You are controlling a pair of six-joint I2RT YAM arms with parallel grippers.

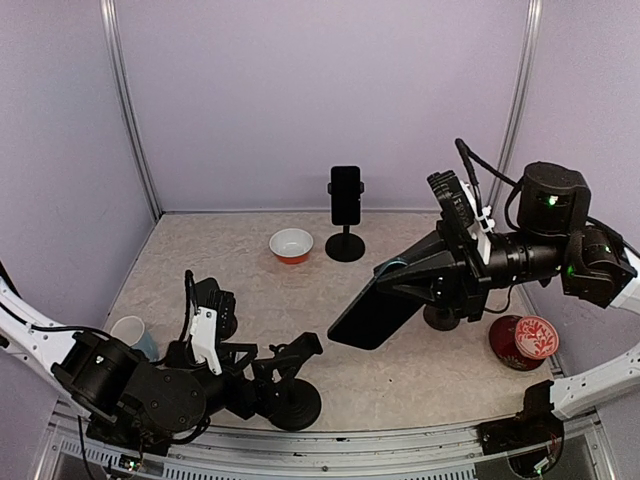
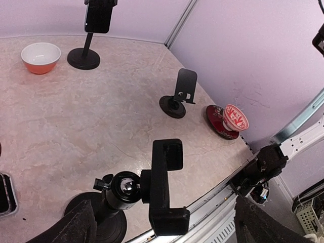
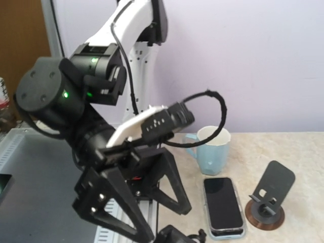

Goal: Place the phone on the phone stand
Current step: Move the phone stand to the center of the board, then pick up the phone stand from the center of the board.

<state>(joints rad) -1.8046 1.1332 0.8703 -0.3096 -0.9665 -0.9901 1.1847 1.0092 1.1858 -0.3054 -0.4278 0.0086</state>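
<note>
My right gripper (image 1: 392,290) is shut on a dark phone (image 1: 372,315) and holds it tilted above the middle of the table. The right wrist view does not show this phone clearly. A black clamp phone stand (image 1: 292,405) stands near the front edge, and its empty clamp (image 2: 164,182) is tipped toward the right. My left gripper (image 2: 164,223) is open, with a finger on each side of that stand and no contact showing.
A second phone (image 3: 223,205) lies flat beside a light blue mug (image 3: 210,149) and a small plate stand (image 3: 268,200). At the back, another stand (image 1: 345,245) holds a phone (image 1: 346,195) beside a white and red bowl (image 1: 291,244). A red cup (image 1: 528,340) and a stand (image 2: 178,93) are at the right.
</note>
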